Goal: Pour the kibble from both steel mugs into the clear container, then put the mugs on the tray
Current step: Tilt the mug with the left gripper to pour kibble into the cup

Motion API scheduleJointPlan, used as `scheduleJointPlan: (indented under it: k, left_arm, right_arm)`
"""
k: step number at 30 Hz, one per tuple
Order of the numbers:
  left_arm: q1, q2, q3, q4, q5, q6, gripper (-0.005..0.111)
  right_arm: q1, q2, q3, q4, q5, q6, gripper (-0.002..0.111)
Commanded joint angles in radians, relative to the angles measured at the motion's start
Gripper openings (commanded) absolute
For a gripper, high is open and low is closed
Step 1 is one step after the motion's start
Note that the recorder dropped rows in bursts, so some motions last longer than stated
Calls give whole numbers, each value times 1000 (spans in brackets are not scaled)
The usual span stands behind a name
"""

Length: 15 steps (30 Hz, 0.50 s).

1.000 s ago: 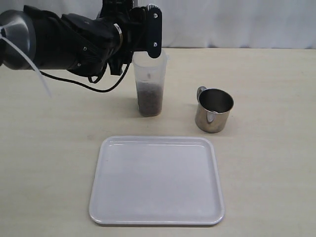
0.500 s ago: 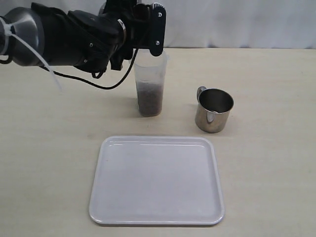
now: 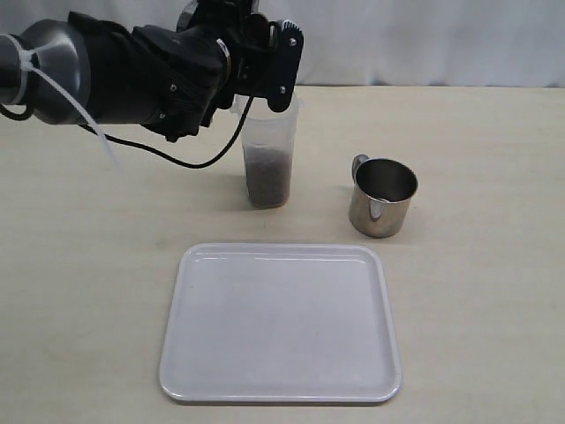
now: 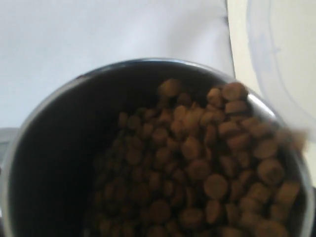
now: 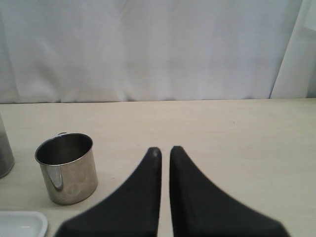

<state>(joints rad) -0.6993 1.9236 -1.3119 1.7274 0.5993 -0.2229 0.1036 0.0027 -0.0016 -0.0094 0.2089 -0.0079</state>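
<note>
The left end effector held the tilted mug in a wide grip. From outside its fingers hid the mug almost wholly. In the wrist view the kibble was banked against the low side of the mug, and a few pellets at the lip were blurred. Just beyond that lip was the container rim, and in the exterior view the container stood directly beneath the end effector, about half full.

The main risk I saw was spillage. The mug mouth looked wider than the narrow container, so a quick further tilt could send the heaped pellets over the rim onto the desk. A second risk was contact. The end effector sat close to the rim, and a nudge could tip so tall and narrow a container. A smooth steel wall could also slip in the fingers as the mug rotated.

Farther out, the second mug stood upright on the desk and looked empty. The tray lay bare, nearer the camera. The right end effector was closed on nothing, with the second mug well apart from it.
</note>
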Motion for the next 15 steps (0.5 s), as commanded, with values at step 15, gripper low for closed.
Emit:
scheduleJointPlan:
  k: [15]
  left_arm:
    - [-22,4,-28,17,37,91,0]
  right_arm:
    - [3,-3,2,2,1,1,5]
